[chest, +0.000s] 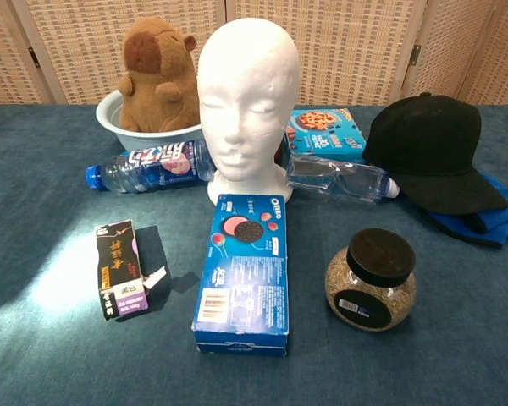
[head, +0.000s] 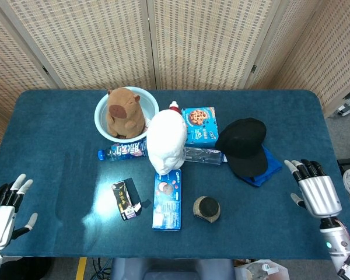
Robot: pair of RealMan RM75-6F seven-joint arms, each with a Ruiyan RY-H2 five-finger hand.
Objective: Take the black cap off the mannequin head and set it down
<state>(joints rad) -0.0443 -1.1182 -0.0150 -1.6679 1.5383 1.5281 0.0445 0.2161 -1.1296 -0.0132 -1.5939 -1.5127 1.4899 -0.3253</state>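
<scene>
Two hands sit at the near table edge, both holding nothing with fingers spread: the left hand (head: pixel 1 211) at the near-left corner, the right hand (head: pixel 316 191) at the near-right. Further in lie a black-lidded jar (chest: pixel 372 280), an Oreo box (chest: pixel 244 269) and a small dark carton (chest: pixel 120 268). Beyond them the bare white mannequin head (chest: pixel 246 104) stands upright. To its right, well apart from the right hand, the black cap (chest: pixel 434 150) rests on the table over what looks like a blue cloth (chest: pixel 487 212). Farthest back, a capybara plush (head: pixel 125 112) sits in a pale bowl (head: pixel 102 109).
</scene>
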